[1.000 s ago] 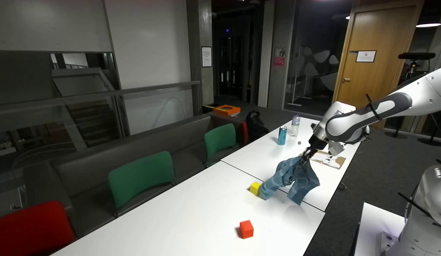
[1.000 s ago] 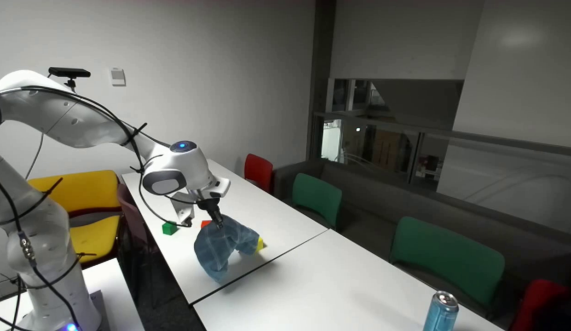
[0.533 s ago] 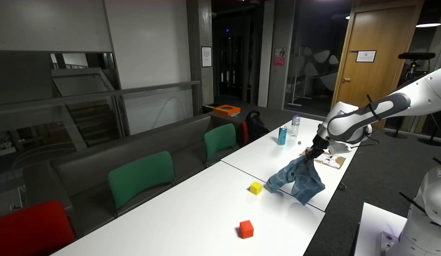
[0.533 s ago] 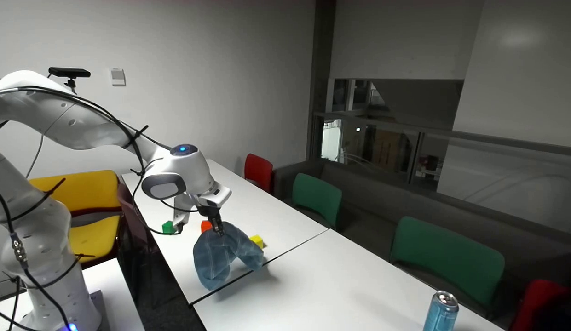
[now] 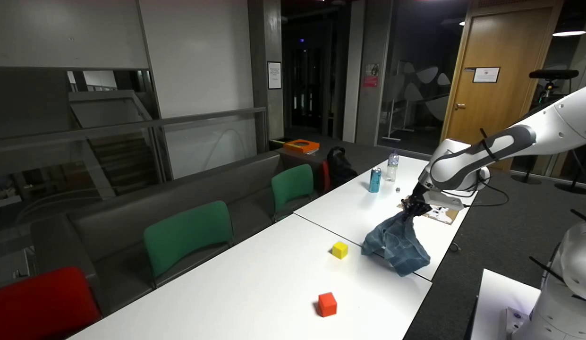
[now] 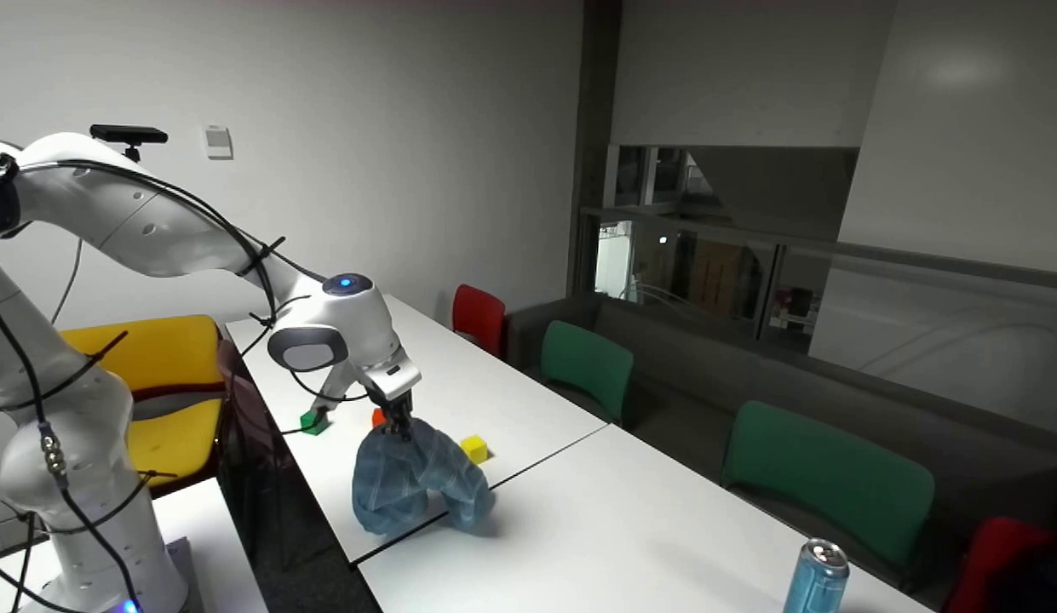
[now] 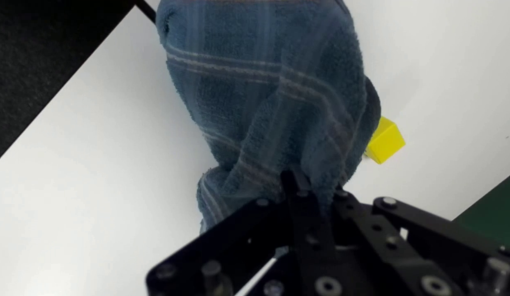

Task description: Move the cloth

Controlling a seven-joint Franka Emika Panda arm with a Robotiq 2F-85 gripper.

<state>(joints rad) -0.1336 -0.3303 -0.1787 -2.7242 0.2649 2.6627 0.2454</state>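
The cloth (image 5: 399, 248) is blue-grey with pale stripes. It hangs in folds from my gripper (image 5: 409, 211) over the seam between two white tables (image 5: 255, 278). In an exterior view the cloth (image 6: 417, 481) hangs as two drooping lobes below the gripper (image 6: 398, 428). I cannot tell whether its lower ends touch the table. In the wrist view the cloth (image 7: 259, 82) fills the upper middle, and a bunched fold goes in between the fingers of the gripper (image 7: 316, 187), which are shut on it. The pinched part is hidden between the fingers.
A yellow cube (image 5: 340, 250) sits close beside the cloth. A red cube (image 5: 327, 304) and a green cube (image 6: 313, 423) are on the same table. A blue can (image 5: 375, 180), a bottle (image 5: 392, 166) and a cardboard piece (image 5: 441, 213) are on the far table.
The gripper has tilted and carried the cloth a little away from the yellow cube, towards the table seam. The cube, partly covered by the cloth before, now shows fully in both exterior views.
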